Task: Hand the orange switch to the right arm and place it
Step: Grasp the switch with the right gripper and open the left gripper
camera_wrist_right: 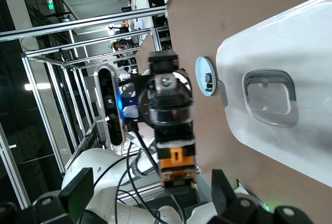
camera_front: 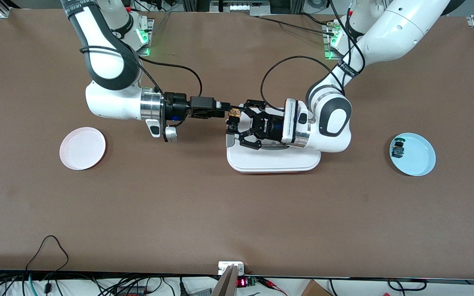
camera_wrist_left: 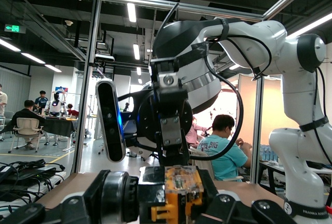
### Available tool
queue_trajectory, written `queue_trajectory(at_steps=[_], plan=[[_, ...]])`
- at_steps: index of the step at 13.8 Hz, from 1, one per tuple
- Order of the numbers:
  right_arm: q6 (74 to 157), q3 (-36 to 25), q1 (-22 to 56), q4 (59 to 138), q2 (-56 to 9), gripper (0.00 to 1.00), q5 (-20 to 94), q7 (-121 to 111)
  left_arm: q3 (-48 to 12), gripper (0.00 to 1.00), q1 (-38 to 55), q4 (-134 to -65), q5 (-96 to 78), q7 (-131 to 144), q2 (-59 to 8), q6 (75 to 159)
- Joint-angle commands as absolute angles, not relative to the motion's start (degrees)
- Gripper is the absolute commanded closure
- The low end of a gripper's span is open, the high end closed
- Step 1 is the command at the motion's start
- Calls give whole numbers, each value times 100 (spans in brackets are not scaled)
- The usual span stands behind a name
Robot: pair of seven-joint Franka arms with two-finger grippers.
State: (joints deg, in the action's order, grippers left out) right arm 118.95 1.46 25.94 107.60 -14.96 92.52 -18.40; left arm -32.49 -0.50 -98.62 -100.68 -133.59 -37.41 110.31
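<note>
We see both grippers meeting above the white tray's (camera_front: 270,164) edge. The left gripper (camera_front: 237,122) pinches the orange switch (camera_front: 233,113), whose long axis runs between them; right gripper (camera_front: 225,105) jaws are open around it, not gripping yet.

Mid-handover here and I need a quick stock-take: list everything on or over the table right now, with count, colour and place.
Orange switch: one, black with an orange face, in the air over the white tray's edge, between the two tools.
White tray: one, white, mid-table, under the right tool.
Pink plate: one, pale pink, toward the left arm's end of the table.
Blue plate: one, light blue, toward the right arm's end.
Small dark part with teal-green bits: one, on the blue plate, at its rim.
Right tool: one, black open-linkage, fingers spread around the switch.
Left tool: one, slim black, its tip at the switch, which it grips.
</note>
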Motion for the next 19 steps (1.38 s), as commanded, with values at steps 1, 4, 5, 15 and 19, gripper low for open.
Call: queue_trajectory(at_steps=[1,4,5,15,19], plan=[[11988,123,2637,10968,-1327,1,9369,-2256,-3270,99,193,-9949,-10669,-13729,-3718,11179],[11997,123,2637,11188,-1327,2,9378,-2698,-3270,99,193,-9940,-10723,-13728,-3700,11312],[11997,123,2637,11197,-1327,4,9378,-2698,-3270,99,193,-9940,-10723,-13729,-3700,11312],[11997,123,2637,11197,-1354,85,9387,-2698,-3270,100,185,-9940,-10714,-13711,-3674,11276],[11988,123,2619,11180,-1362,100,9387,-2637,-3278,97,193,-9958,-10723,-13720,-3674,11276]])
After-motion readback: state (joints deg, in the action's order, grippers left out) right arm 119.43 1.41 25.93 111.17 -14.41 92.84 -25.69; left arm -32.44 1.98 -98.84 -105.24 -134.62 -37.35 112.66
